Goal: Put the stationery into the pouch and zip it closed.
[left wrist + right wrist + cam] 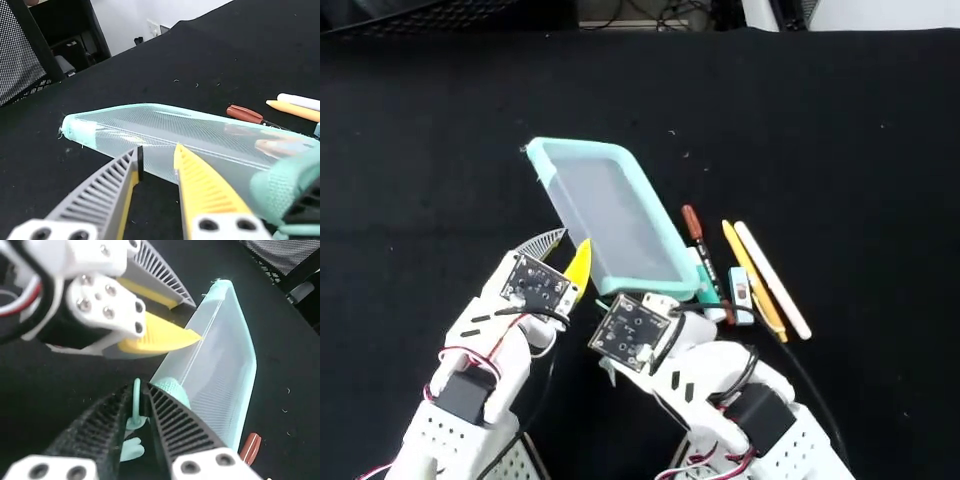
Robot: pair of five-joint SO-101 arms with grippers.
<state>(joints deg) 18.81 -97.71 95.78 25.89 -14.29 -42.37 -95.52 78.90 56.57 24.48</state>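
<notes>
Grippers sat at the near end of the pouch (pixel 610 210), which serves as the landmark for everything else. The right gripper (pixel 140 392) was at the pouch's near corner, its black jaws pressed together on the teal zip pull (pixel 136 405), pinching it. Just beside it, along the pouch's near long edge, the left gripper (pixel 157 150) had its grey and yellow jaws spread. Their tips were at the mesh wall but closed on nothing, and whether they touched the fabric could not be told. The pouch was held with its near end up off the black table (pixel 840 130), slanting away from the arms.

Along the pouch's other long side, outside it, lay the stationery. A brown-capped pen (pixel 694 232) was right against the rim. A small white-and-blue piece (pixel 740 292), a yellow pen (pixel 752 278) and a white pen (pixel 775 282) lay side by side a little further out. Nothing could be made out for certain inside the pouch.

Judged from that, the task was at its start. The zip was in hand, probably to open the mouth, though how far it stood open was hidden. Loading every item and zipping the pouch shut remained.
</notes>
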